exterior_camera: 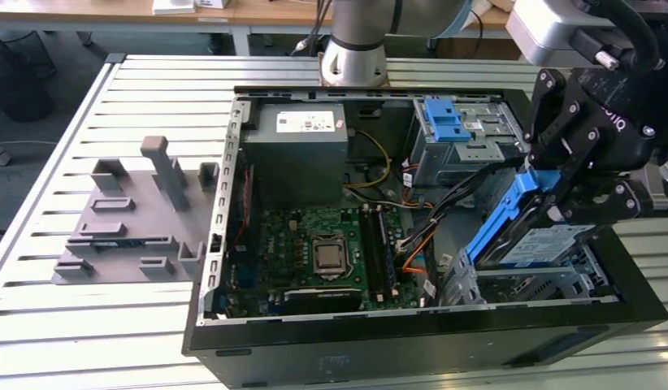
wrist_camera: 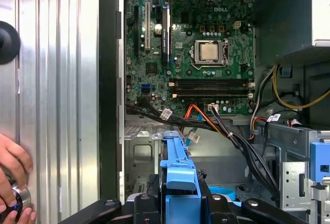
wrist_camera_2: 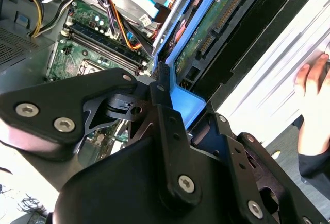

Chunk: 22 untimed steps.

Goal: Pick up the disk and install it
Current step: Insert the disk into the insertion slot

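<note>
Blue-framed disk [exterior_camera: 535,244], one, gripped by jaws, tilted over one open computer case [exterior_camera: 421,349], one grey fixture [exterior_camera: 128,219] alongside

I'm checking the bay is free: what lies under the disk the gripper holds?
Under the disk sits the grey metal drive cage, inside the computer case. The disk and gripper cover most of the cage's inside, so whether it is free cannot be told.
</note>
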### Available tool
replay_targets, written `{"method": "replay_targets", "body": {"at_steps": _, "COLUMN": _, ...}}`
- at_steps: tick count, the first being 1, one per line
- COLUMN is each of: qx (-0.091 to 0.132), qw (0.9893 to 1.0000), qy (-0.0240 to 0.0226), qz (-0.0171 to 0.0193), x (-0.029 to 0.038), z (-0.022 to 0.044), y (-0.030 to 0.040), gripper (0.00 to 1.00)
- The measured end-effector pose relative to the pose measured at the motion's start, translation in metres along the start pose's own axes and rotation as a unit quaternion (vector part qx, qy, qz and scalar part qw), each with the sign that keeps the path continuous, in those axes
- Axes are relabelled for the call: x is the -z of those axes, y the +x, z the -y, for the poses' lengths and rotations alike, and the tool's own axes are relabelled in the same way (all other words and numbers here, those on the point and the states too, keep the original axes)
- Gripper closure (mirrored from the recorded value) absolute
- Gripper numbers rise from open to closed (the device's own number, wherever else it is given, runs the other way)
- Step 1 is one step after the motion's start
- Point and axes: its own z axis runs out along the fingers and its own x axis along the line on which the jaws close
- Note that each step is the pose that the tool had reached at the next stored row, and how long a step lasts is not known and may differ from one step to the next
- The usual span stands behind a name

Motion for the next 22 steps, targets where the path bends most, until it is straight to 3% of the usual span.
{"method": "replay_targets", "body": {"at_steps": 22, "qx": 0.000, "qw": 1.0000, "qy": 0.0000, "qz": 0.0000, "x": -0.0045, "z": 0.0000, "y": 0.0002, "gripper": 0.64}}
